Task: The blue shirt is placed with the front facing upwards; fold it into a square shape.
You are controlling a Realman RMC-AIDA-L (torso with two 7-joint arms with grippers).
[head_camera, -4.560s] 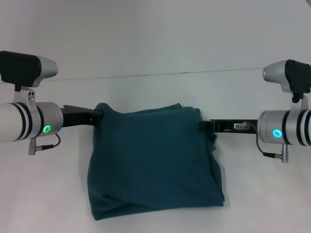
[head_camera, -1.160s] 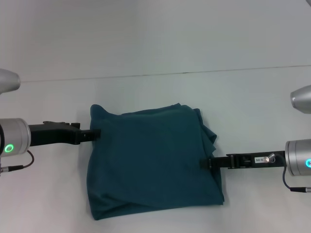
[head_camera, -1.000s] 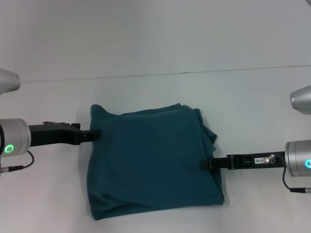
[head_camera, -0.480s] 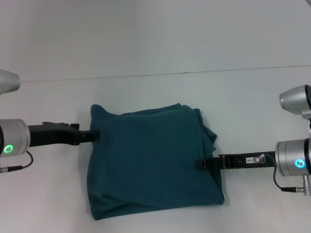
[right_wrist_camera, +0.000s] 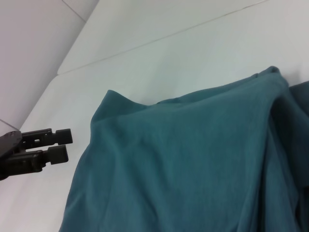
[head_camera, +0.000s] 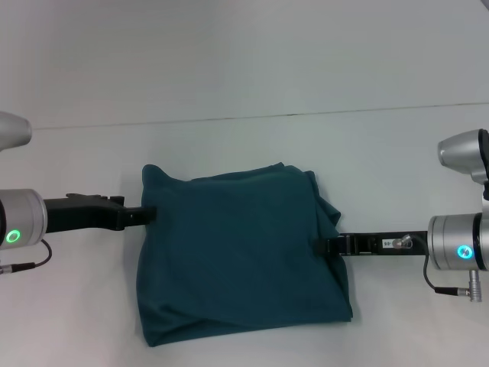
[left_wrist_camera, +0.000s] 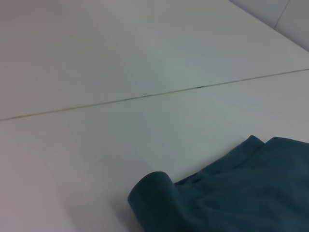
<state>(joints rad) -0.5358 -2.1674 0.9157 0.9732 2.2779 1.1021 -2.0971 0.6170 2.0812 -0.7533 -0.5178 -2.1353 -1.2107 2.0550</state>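
**Teal on white: the colours of the scene**

The blue shirt (head_camera: 241, 252) is a plain dark teal-blue all over, with no print or pattern showing on its upper face. Beneath it the table (head_camera: 244, 138) is flat white, crossed beyond the shirt by one thin dark seam line. To the shirt's left, the left gripper (head_camera: 149, 215) is matt black on a silver-grey wrist with a glowing green ring. To the shirt's right, the right gripper (head_camera: 325, 245) is black too, its silver wrist ringed in blue-green light.

Silver wrists with green ring lights, thin cables, black tools.
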